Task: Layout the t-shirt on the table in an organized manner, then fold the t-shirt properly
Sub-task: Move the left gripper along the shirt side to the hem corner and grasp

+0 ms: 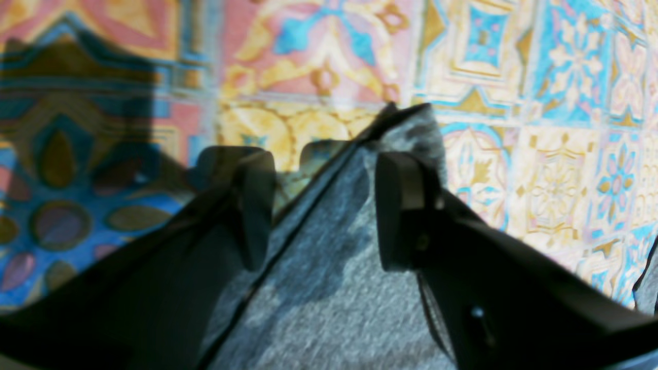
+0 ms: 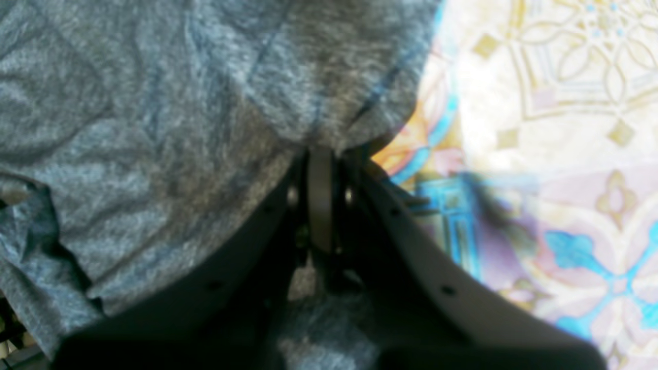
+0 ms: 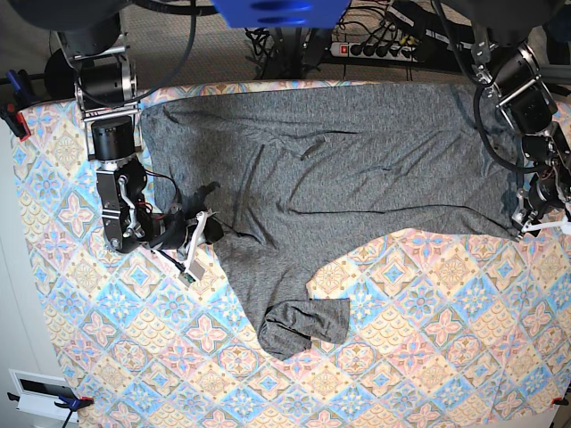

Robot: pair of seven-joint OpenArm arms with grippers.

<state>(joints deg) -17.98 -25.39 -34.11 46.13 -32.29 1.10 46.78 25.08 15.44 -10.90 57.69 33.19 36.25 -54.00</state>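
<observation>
The dark-grey t-shirt point(image 3: 339, 169) lies spread across the far half of the table point(image 3: 428, 357), with one sleeve point(image 3: 303, 325) doubled over toward the front. My right gripper point(image 3: 203, 230) is at the shirt's left edge. In the right wrist view its jaws are together, shut point(image 2: 321, 154) on the t-shirt point(image 2: 154, 128), and the cloth creases run to the tips. My left gripper point(image 3: 528, 218) is over the shirt's right corner. In the left wrist view it is open point(image 1: 326, 200), and the grey corner point(image 1: 329, 267) lies loose between its fingers point(image 1: 401, 205).
A power strip and cables point(image 3: 375, 45) lie behind the table's far edge. Clamps point(image 3: 13, 116) hold the patterned cloth at the left edge. A white fitting point(image 3: 40, 388) sits off the near left corner. The near half of the table shows bare patterned cloth point(image 3: 446, 374).
</observation>
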